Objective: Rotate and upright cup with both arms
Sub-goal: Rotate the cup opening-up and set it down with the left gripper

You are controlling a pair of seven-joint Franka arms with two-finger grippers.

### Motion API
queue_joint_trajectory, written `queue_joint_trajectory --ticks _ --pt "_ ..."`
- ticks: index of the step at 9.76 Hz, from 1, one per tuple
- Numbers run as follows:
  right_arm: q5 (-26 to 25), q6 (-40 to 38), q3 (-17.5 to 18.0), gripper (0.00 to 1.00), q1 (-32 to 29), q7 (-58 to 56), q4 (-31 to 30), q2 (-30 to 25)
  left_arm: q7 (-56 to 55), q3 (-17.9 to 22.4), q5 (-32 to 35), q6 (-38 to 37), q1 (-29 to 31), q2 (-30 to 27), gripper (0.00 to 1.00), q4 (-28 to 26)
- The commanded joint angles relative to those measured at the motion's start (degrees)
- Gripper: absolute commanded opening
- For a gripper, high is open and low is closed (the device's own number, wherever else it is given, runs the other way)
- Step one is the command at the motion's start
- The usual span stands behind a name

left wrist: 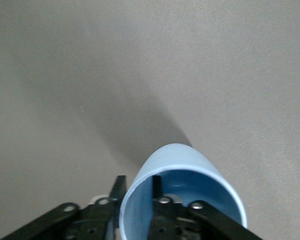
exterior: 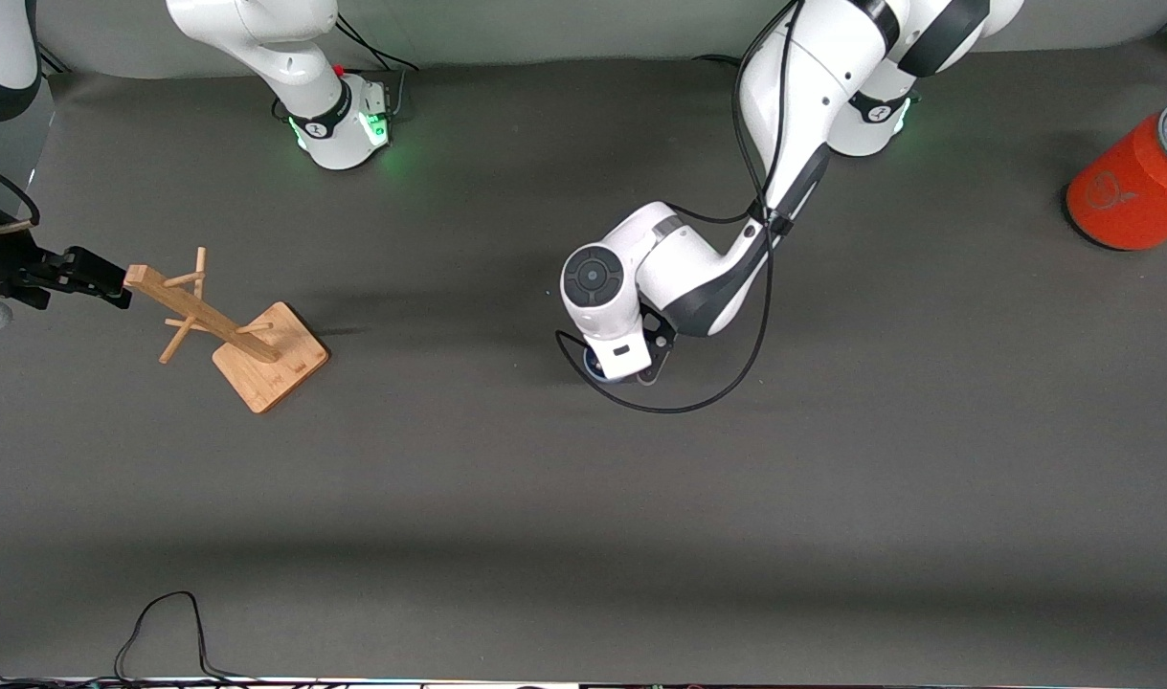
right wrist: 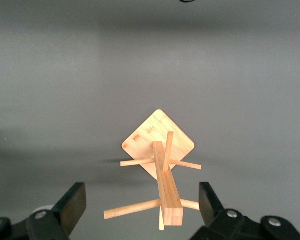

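The light-blue cup (left wrist: 180,160) fills the lower part of the left wrist view, with its open mouth toward the camera. My left gripper (left wrist: 138,189) is opening around the cup's wall near the rim, one finger (left wrist: 157,186) inside and one finger (left wrist: 119,187) outside. In the front view the left gripper (exterior: 640,368) is low over the middle of the table, and only a blue sliver of the cup (exterior: 594,366) shows under the wrist. My right gripper (exterior: 114,285) is open and empty at the right arm's end of the table. In the right wrist view it (right wrist: 142,202) is open around the top of a wooden rack's post.
A wooden peg rack (exterior: 267,359) stands on a square base toward the right arm's end; it also shows in the right wrist view (right wrist: 160,135). A large orange cylinder (exterior: 1133,187) lies at the left arm's end. A black cable (exterior: 162,612) loops at the table's near edge.
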Motion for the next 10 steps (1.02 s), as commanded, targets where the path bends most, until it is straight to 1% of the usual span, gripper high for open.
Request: queue_joint_trajectory --ticks 1,3,4,5,6,7,9,10 --pt "1.11 0.10 -0.60 1.00 0.59 1.35 0.47 0.11 -2.02 0.47 1.72 -0.33 -0.71 -3.05 1.00 -2.91" --pt "1.20 -0.16 -0.69 1.00 0.50 1.87 0.55 0.20 -0.71 0.21 1.55 -3.40 -0.45 -4.54 1.00 -2.65" --pt "1.28 -0.77 -0.95 1.00 0.59 5.88 0.81 0.11 2.51 0.04 1.20 -5.94 -0.36 -5.50 1.00 -2.30" --pt "1.46 -1.39 -0.86 1.00 0.76 7.40 0.90 0.02 6.38 -0.05 1.02 -8.83 -0.19 -7.17 1.00 -2.12" --pt "4.24 -2.35 -1.04 1.00 0.68 9.16 0.99 -0.15 11.90 -0.05 0.67 -11.65 0.25 -9.36 1.00 -2.03" --pt "5.75 -4.19 -1.21 1.00 0.59 10.04 1.08 -0.33 19.09 0.03 -0.46 -14.81 2.43 -12.16 1.00 -2.03" --pt "5.77 -6.83 -0.95 1.00 1.12 11.63 3.18 -0.33 35.43 0.03 -1.88 -21.05 9.35 -18.23 1.00 -2.20" --pt "5.77 -7.19 -0.86 1.00 1.03 12.42 3.36 -0.33 42.99 0.03 -2.32 -23.69 13.14 -20.26 1.00 -2.38"
